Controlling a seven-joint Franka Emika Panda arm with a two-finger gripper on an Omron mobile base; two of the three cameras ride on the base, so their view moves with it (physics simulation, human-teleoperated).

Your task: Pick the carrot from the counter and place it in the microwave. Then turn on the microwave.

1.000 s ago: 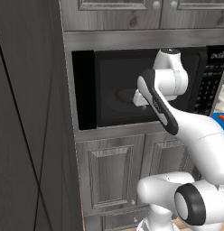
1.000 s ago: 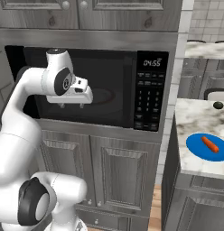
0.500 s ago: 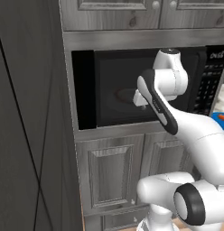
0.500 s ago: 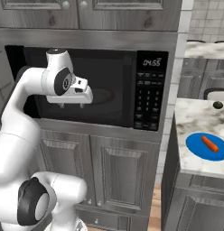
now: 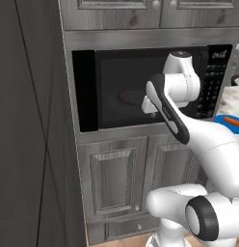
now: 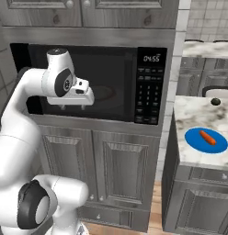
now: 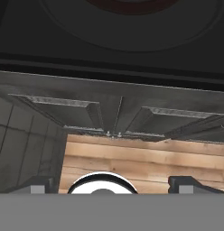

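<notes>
Carrot [image 6: 207, 137], short orange stick on round blue plate [image 6: 198, 142]: your wide-open, empty tool [image 6: 73, 106] risks striking the shut black microwave door [image 6: 111, 82].

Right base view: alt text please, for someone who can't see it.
A white robot arm holds its gripper, jaws open and empty, in front of the closed black built-in microwave. To the right, a small orange carrot lies on a round blue plate on the mottled marble counter.

The counter [image 6: 198, 112] has a white-and-grey marble top over grey cabinets. A round blue plate [image 6: 206, 140] lies near its front edge, with the short orange carrot [image 6: 207, 137] lying on the plate. A small dark round thing [image 6: 215, 101] sits toward the back edge.
</notes>
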